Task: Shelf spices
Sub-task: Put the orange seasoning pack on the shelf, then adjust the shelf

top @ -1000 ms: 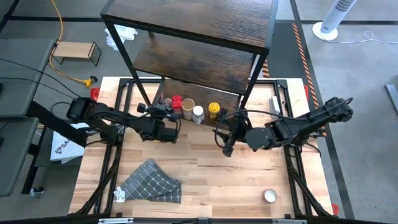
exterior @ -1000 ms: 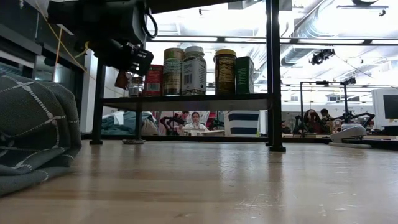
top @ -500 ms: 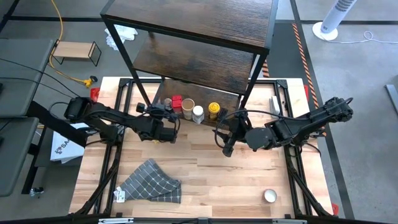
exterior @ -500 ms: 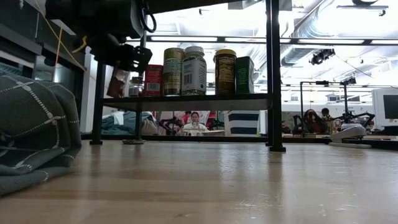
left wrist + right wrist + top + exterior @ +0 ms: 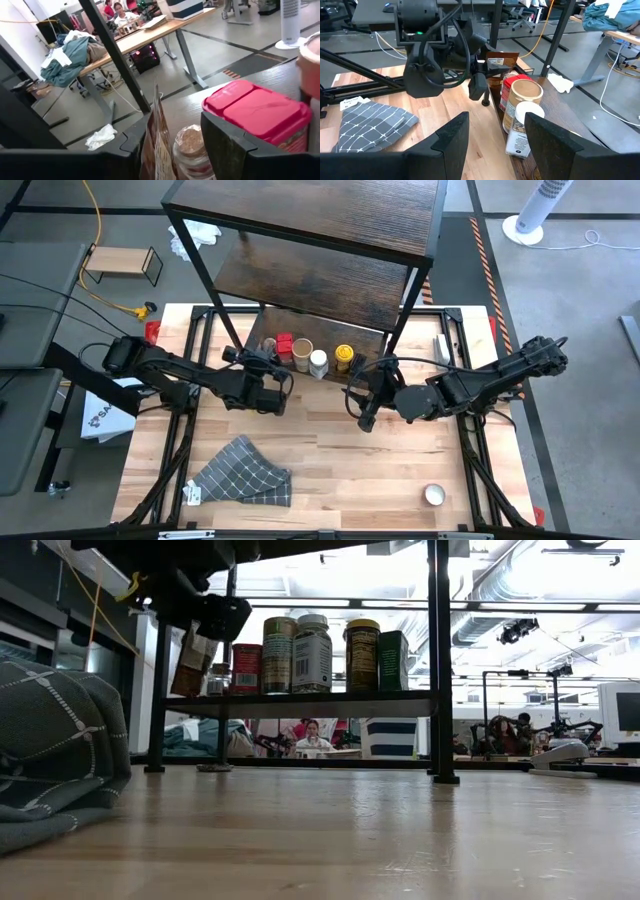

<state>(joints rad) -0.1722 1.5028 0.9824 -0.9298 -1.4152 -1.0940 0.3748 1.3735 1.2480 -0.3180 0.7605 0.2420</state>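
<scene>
The shelf (image 5: 330, 298) stands at the table's far edge. On its lowest board (image 5: 300, 698) stand spices: a red-lidded tin (image 5: 285, 343), a tan-lidded jar (image 5: 302, 350), a white-lidded bottle (image 5: 318, 361) and a yellow-lidded jar (image 5: 344, 357). At that row's left end a thin brown packet (image 5: 190, 665) tilts with its lower end on the board. My left gripper (image 5: 180, 150) is open around the packet's top, beside a small jar (image 5: 190, 150). My right gripper (image 5: 362, 418) hangs open above the table's middle, pointing at the shelf. My left gripper comes level from the table's near side, with one finger on each side of the brown packet's upper edge (image 5: 156, 125). That edge lies close beside one finger (image 5: 136, 145). I cannot tell whether they touch.
A grey checked cloth (image 5: 240, 472) lies crumpled near the front left. A small round tin (image 5: 434, 495) sits near the front right corner. The shelf's black posts (image 5: 438, 660) stand at the board's ends. A small light-wood stand (image 5: 122, 264) is on the floor far left.
My left gripper has risen a little at the shelf's left end. The brown packet, mostly hidden by the fingers before, now shows below them, tilted with its lower end on the board.
</scene>
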